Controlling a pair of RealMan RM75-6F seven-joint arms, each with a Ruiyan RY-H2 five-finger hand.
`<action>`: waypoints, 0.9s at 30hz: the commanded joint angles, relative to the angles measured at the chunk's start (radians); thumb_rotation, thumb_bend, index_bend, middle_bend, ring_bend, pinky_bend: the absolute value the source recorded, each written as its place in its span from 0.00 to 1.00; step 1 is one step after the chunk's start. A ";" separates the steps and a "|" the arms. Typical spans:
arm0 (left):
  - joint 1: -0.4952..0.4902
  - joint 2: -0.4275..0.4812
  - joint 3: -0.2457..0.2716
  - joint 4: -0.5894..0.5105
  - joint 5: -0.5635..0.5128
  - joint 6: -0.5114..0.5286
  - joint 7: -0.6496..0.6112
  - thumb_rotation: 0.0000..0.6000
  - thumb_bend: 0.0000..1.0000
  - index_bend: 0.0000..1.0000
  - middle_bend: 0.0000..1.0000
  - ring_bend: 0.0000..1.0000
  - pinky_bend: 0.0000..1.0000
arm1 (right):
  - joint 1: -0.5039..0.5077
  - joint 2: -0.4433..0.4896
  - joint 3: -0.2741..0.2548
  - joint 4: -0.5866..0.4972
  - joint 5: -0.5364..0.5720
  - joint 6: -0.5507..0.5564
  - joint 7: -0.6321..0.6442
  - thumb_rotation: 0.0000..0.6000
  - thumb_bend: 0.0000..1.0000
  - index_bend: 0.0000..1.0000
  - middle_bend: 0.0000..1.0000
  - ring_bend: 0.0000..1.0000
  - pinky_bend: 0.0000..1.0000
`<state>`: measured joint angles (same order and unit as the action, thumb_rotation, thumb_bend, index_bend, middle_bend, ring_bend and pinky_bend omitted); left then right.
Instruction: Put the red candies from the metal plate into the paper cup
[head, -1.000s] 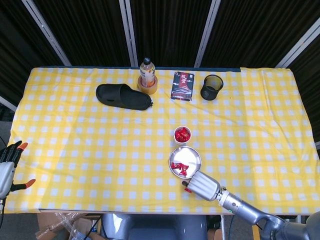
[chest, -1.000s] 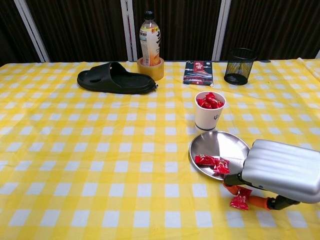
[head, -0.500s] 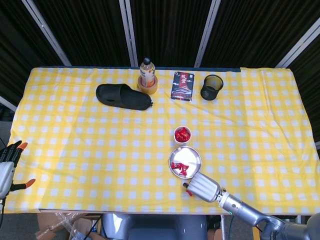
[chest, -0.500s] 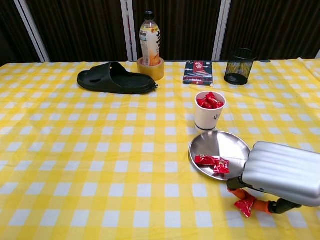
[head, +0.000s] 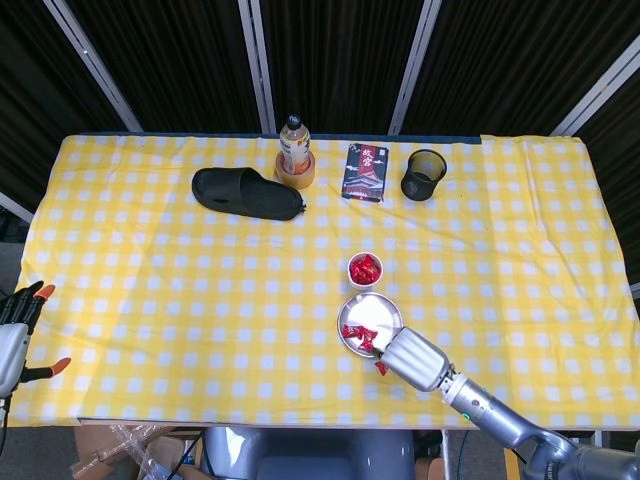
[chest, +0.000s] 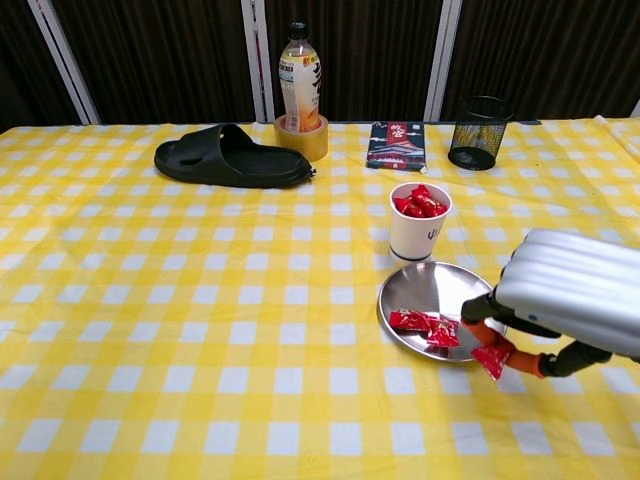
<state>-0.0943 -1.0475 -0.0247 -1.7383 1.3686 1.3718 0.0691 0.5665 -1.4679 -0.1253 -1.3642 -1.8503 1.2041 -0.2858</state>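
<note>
Two cameras, one scene, ordered from largest down. Yellow-and-white checked tablecloth (head: 150, 290) across the whole table. Black rubber slipper (chest: 230, 158) toward the far left-centre. Right hand (chest: 570, 305), under a ribbed silver shell, raised just off the near right edge of the round metal plate (chest: 440, 292), orange-tipped fingers (chest: 481, 308) pinching a red wrapped candy (chest: 492, 359) that hangs clear of the cloth; only the chest view shows this pinch from the side, while the head view gives merely a red speck at the shell's lower corner. Left hand (head: 14, 335) seen in the head view alone, at the table's near left corner, dark fingers with orange tips spread apart and holding nothing. Plastic drink bottle with a yellow label (chest: 299, 74) standing inside a tan roll of tape (chest: 304, 139) at the far edge. Dark printed box (chest: 396, 144) lying flat beside a black wire-mesh pen cup (chest: 476, 131). White paper cup (chest: 419, 225), upright just beyond the plate, heaped with red candies. More red wrapped candies (chest: 424, 325) bunched on the plate's near part, touching one another.
</note>
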 joint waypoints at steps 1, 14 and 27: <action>0.000 0.000 0.000 0.000 0.000 -0.001 0.000 1.00 0.05 0.01 0.00 0.00 0.00 | 0.003 0.048 0.058 -0.072 0.051 0.017 -0.002 1.00 0.42 0.58 0.85 0.92 0.97; -0.004 0.002 0.003 -0.002 0.004 -0.008 -0.002 1.00 0.05 0.01 0.00 0.00 0.00 | 0.083 0.090 0.272 -0.245 0.279 -0.067 -0.048 1.00 0.42 0.58 0.86 0.92 0.97; -0.007 0.013 -0.001 -0.004 -0.009 -0.021 -0.021 1.00 0.05 0.01 0.00 0.00 0.00 | 0.173 -0.063 0.355 -0.107 0.483 -0.183 -0.125 1.00 0.42 0.59 0.86 0.92 0.97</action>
<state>-0.1017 -1.0350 -0.0257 -1.7422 1.3601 1.3514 0.0483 0.7313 -1.5175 0.2247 -1.4846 -1.3797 1.0296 -0.4068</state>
